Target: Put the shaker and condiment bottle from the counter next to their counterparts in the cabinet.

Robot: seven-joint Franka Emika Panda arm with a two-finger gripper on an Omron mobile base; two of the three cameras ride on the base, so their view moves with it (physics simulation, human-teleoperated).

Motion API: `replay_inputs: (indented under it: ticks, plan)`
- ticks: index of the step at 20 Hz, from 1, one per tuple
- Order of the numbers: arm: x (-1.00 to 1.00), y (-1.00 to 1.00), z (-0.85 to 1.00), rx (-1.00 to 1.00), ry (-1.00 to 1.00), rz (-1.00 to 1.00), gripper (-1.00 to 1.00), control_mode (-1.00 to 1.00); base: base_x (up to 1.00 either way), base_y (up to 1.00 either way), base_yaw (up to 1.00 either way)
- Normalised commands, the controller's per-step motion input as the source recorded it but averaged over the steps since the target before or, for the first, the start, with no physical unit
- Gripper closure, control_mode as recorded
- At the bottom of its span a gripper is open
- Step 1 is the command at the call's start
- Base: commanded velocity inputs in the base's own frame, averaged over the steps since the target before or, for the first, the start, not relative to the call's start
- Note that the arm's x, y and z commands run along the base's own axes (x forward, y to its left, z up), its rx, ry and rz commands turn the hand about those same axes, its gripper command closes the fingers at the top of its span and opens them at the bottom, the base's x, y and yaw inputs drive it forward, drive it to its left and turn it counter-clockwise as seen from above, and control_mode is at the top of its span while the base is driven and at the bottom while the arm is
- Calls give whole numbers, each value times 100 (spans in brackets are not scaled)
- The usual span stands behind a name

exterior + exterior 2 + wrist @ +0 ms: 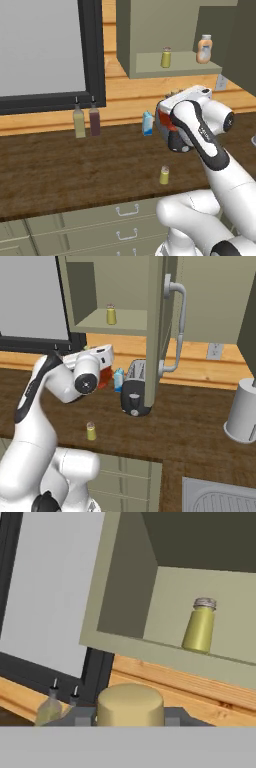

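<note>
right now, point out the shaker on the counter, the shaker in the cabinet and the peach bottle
shaker on the counter point(164, 175), left base view, yellow-green body
shaker in the cabinet point(200, 629), hand view, middle of its body
peach bottle point(204, 50), left base view, orange body under the white cap

Counter below, cabinet above.
A shaker point(164, 175) stands on the counter point(75, 165) toward its front edge. Behind it, by the wall, a carton point(147, 123) stands with two bottles point(86, 120) to its left. In the cabinet point(150, 35), a second shaker point(166, 57) stands left of a capped bottle point(204, 49).
</note>
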Motion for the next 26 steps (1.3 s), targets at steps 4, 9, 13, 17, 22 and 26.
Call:
replay_inputs:
  ticks: [4, 9, 13, 17, 22, 26]
  plan:
    - [-15, -1, 83, 0, -4, -13, 100, -100, 0, 0, 0]
    - [-29, -9, 74, -4, 0, -13, 100, -100, 0, 0, 0]
    - [-37, -1, 87, -3, -4, -11, 100, -100, 0, 0, 0]
    - [-46, 0, 85, -4, -5, -8, 100, -100, 0, 0, 0]
    - [-8, -6, 24, 0, -1, -3, 100, -100, 0, 0, 0]
    - [1, -47, 22, 26, 4, -3, 100, -100, 0, 0, 0]
